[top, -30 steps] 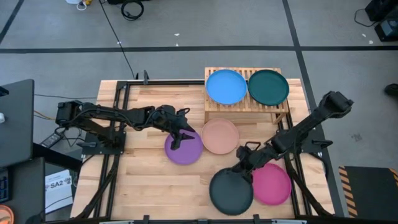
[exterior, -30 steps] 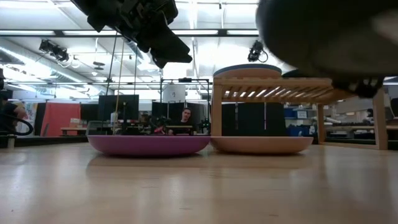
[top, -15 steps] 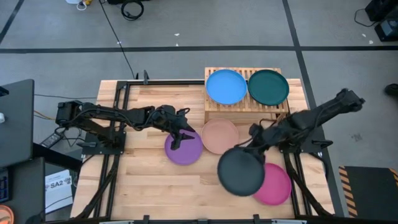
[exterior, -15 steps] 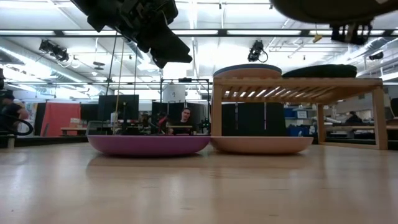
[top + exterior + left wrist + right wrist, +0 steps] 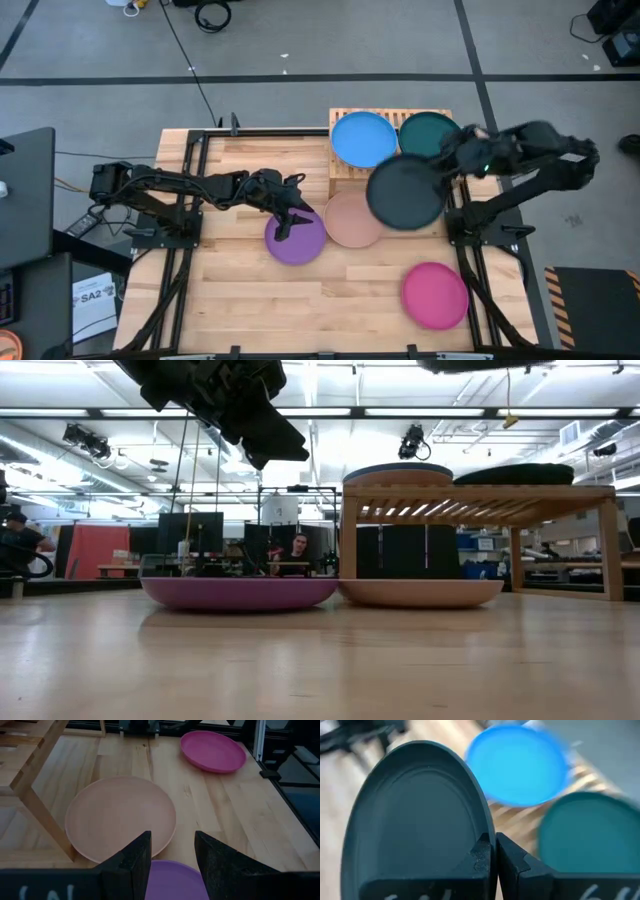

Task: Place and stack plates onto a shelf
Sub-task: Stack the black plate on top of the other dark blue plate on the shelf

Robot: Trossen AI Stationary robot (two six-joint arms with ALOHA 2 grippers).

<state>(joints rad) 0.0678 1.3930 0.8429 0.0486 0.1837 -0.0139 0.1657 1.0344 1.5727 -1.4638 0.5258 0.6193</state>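
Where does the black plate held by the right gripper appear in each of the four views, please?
High view: black plate right of centre, overlapping the shelf's front.
Low view: top edge, right.
Left wrist view: not in it.
Right wrist view: fills the left half.
Shared landmark: blue plate on the shelf.

Seven plates in all, two of them peach:
- one blue plate (image 5: 364, 139) on the left half of the shelf, with a peach plate under it
- one dark teal plate (image 5: 440, 130) on the right half of the shelf
- one black plate (image 5: 405, 192) held up in the air at the shelf's near right corner
- one peach plate (image 5: 349, 222) on the surface just near the shelf
- one purple plate (image 5: 300, 240) left of the peach one
- one pink plate (image 5: 436, 295) near right on the surface

One shelf (image 5: 345, 180) at the far side of the surface (image 5: 230, 290). Two arms, each with one tool: left tool (image 5: 284, 222), right tool (image 5: 452, 160).
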